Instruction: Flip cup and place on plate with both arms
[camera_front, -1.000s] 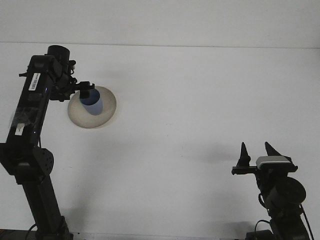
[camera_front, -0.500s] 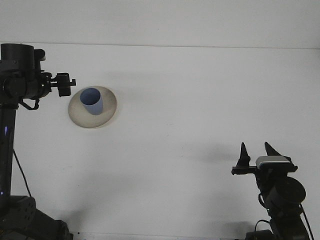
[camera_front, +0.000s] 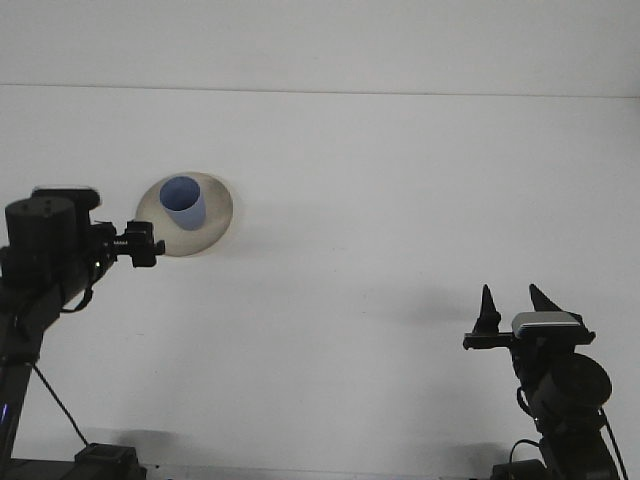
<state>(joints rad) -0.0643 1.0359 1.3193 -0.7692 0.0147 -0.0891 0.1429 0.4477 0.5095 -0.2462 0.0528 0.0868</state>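
A blue cup (camera_front: 184, 204) stands upright, mouth up, on the beige plate (camera_front: 216, 218) at the left of the white table. My left gripper (camera_front: 146, 245) hovers just in front of the plate's near-left rim, apart from the cup, open with nothing in it. My right gripper (camera_front: 516, 306) is low at the right front, far from the plate. Its two pointed fingers (camera_front: 487, 306) stand up and apart, holding nothing.
The white table (camera_front: 400, 200) stretches between the two arms and ends at a pale wall at the back. The left arm's dark links (camera_front: 45, 250) rise along the left edge of the view.
My left gripper has let go of the cup, pulled back off the plate, and swung up and toward the front. The cup stays upright on the plate. The right arm has not moved.
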